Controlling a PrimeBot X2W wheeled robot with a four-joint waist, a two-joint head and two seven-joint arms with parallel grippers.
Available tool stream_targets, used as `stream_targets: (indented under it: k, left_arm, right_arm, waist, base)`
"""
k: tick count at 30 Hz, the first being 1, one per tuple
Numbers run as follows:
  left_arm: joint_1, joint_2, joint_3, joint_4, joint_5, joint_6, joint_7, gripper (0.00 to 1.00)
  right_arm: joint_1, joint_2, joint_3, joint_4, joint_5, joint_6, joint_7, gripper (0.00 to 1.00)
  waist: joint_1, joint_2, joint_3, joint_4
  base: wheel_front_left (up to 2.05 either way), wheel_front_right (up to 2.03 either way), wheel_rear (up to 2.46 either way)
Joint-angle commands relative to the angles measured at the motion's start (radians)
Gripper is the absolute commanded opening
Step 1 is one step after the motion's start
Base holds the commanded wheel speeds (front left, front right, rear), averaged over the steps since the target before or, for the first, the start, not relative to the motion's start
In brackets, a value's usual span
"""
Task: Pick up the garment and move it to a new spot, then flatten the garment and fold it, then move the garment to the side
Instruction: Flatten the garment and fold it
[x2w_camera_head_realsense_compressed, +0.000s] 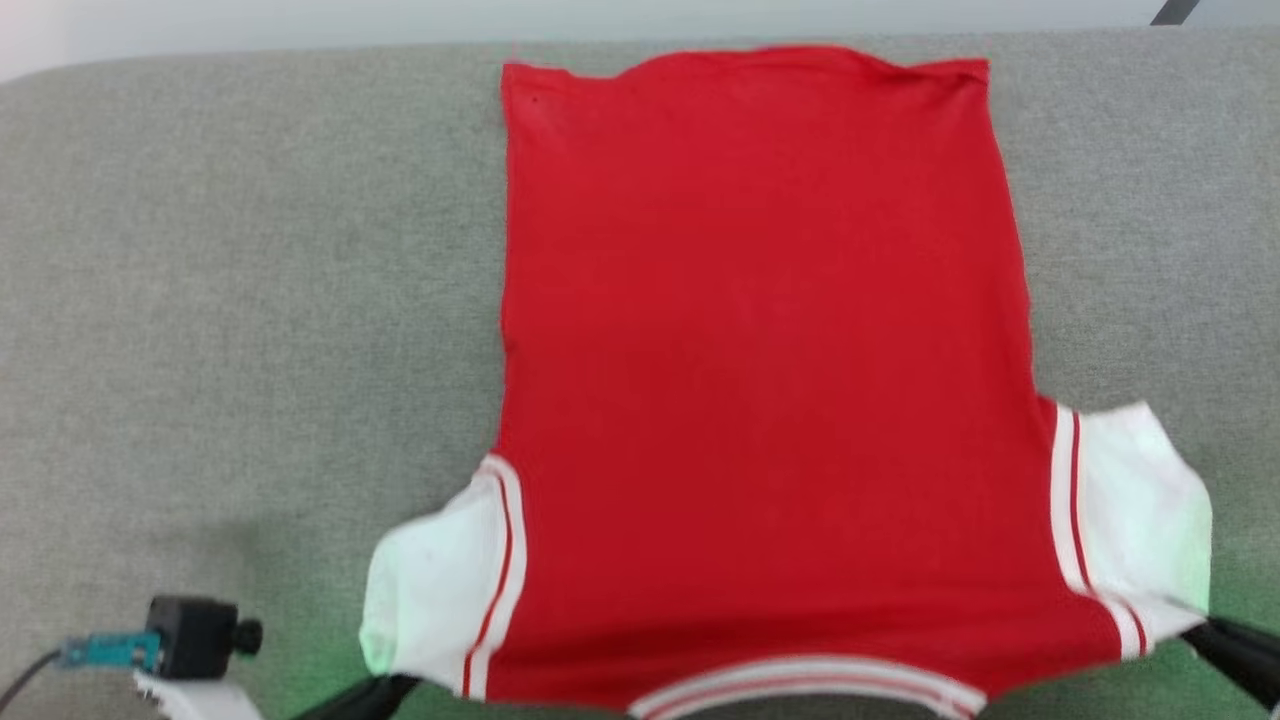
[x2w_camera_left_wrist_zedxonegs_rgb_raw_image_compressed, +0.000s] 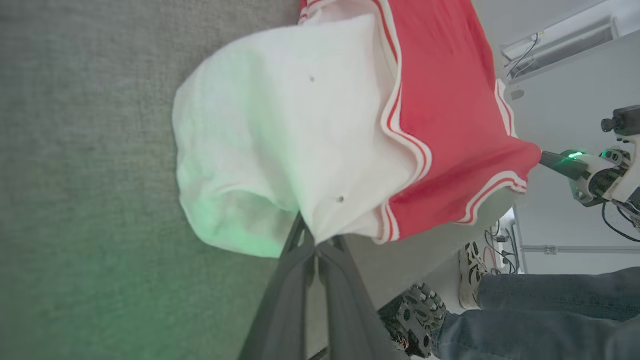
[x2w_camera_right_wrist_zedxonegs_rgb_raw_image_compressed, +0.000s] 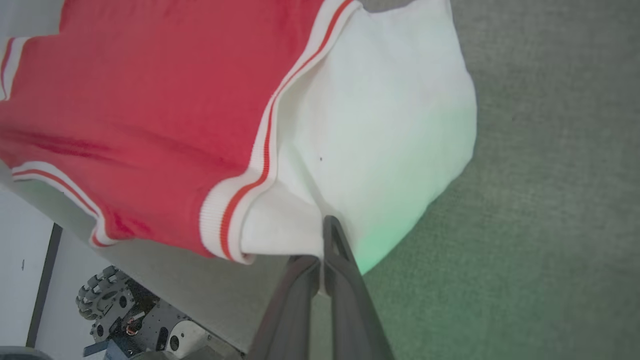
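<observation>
Head view: the small red jersey shirt with white sleeves and striped trim (x2w_camera_head_realsense_compressed: 765, 380) lies spread, plain side up, on the grey woven fabric surface (x2w_camera_head_realsense_compressed: 250, 300), collar end nearest me. My left gripper (x2w_camera_head_realsense_compressed: 385, 692) and right gripper (x2w_camera_head_realsense_compressed: 1215, 640) sit at the two sleeve corners.
Left wrist view: fingers pinched closed on the left sleeve's edge, white cloth bunched at the tips.
Right wrist view: fingers closed on the right sleeve's hem.
</observation>
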Motion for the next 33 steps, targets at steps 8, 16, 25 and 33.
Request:
stream_targets:
  k: [8,16,25,33]
  left_arm:
    - [0.017,0.003,0.0,-0.063,0.014,0.051,-0.008,0.0]
    - [-0.023,-0.135,-0.022,0.076,0.035,0.041,0.038,0.0]
    - [-0.05,-0.262,-0.051,0.268,0.059,0.016,0.08,0.0]
    - [-0.057,-0.311,-0.055,0.362,0.066,-0.003,0.083,0.0]
  right_arm:
    - [0.17,0.095,-0.185,-0.104,-0.105,-0.001,0.15,0.0]
    - [0.098,0.288,-0.198,-0.041,-0.291,-0.001,0.381,0.0]
    - [0.048,0.403,-0.174,0.044,-0.411,-0.002,0.452,0.0]
    - [0.031,0.412,-0.149,0.065,-0.462,-0.002,0.453,0.0]
  waist:
    - [-0.0001,-0.0001,0.016,0.002]
    - [-0.0001,-0.0001,0.026,0.008]
    - [-0.0001,-0.0001,0.033,0.024]
    - [-0.0001,-0.0001,0.032,0.008]
  base:
    - [0.0,0.0,0.0]
    - [0.0,0.0,0.0]
    - [0.0,0.0,0.0]
    - [0.0,0.0,0.0]
